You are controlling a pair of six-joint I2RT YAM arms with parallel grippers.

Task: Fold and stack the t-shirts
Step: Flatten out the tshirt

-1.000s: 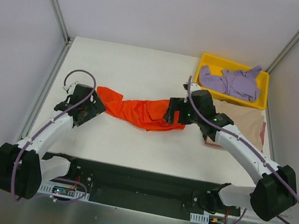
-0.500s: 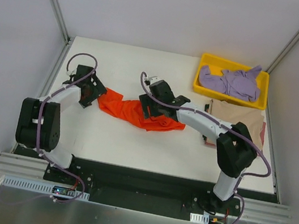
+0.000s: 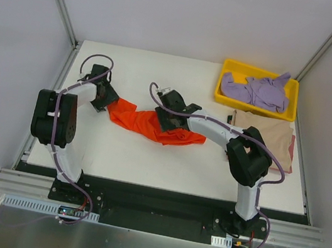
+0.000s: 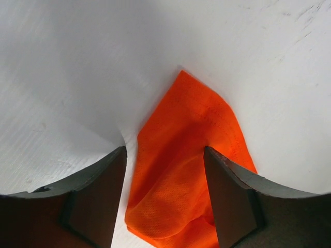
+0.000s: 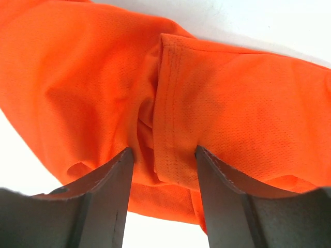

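The yellow tray (image 3: 246,66) sits at the far right corner of the table (image 3: 147,159). It holds one thing only, the lavender t-shirt (image 3: 254,91), crumpled in a heap with a bit of cloth poking over the far rim. Just in front of the tray, the tan t-shirt (image 3: 267,131) lies flat on top of other shirts.

The orange t-shirt (image 3: 147,124) is stretched in a rumpled band across the middle of the table, between my two arms. My left gripper (image 3: 105,98) is down at its left end. In the wrist view its fingers stand apart, with the pointed tip of the cloth (image 4: 181,155) between them and a sliver of white table showing beside one finger. My right gripper (image 3: 168,119) is over the shirt's middle, fingers apart and astride a stitched fold (image 5: 165,119). I cannot tell whether they press it yet.

Count: one tray, more than three t-shirts (one in the tray, the rest on the table), two grippers, both on the orange one
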